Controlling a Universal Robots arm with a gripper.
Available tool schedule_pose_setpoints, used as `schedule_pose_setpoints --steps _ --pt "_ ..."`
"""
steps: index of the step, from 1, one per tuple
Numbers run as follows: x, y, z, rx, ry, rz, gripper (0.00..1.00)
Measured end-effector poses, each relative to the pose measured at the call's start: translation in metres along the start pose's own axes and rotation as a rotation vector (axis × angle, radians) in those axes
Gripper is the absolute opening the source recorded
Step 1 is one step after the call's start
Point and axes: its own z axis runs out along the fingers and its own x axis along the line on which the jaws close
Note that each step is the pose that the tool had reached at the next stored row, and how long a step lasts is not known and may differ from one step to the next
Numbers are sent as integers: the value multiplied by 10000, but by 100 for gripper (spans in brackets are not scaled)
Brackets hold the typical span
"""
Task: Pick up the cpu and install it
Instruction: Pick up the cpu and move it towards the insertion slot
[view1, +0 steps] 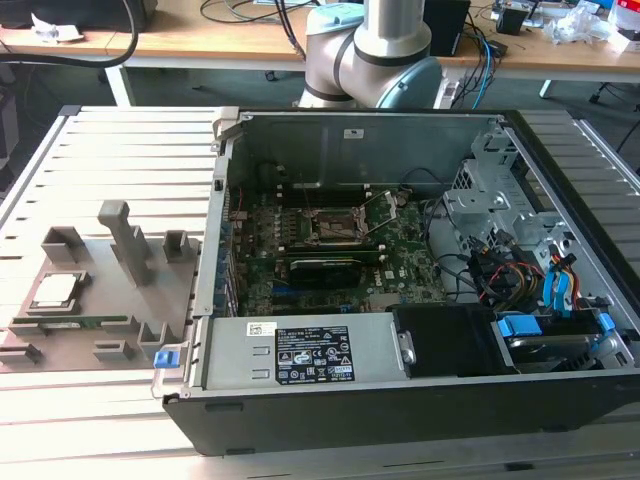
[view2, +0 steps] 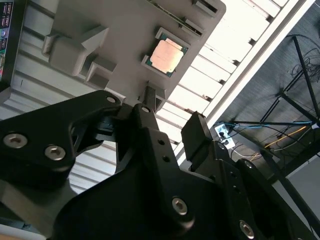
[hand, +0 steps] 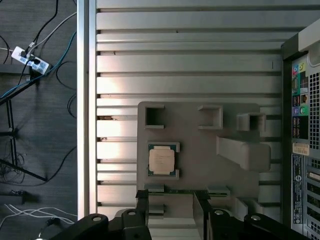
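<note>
The cpu (view1: 57, 290) is a silvery square chip with a thin green rim. It lies flat in a recess of the grey fixture plate (view1: 110, 300), at the exterior view's left, outside the computer case. In both wrist views it shows from above, cpu (hand: 162, 161) and cpu (view2: 166, 55). My gripper (hand: 172, 212) hangs well above the plate, a little off to one side of the chip. Its black fingers (hand: 142, 210) stand apart with nothing between them, as also shows on the gripper (view2: 172, 120). The dark metal-framed socket (view1: 335, 228) sits on the motherboard inside the case.
An open black computer case (view1: 420, 400) lies at the exterior view's right, with cables and drive bays inside. A long green memory stick (view1: 75, 322) rests on the fixture plate beside the cpu. Grey upright holders (view1: 125, 240) rise from the plate. The arm's base (view1: 380, 50) stands behind the case.
</note>
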Motion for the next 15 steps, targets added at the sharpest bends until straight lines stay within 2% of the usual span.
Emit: schedule_pose_setpoints --steps 15 --pt "-3 -1 129 1 1 -1 48"
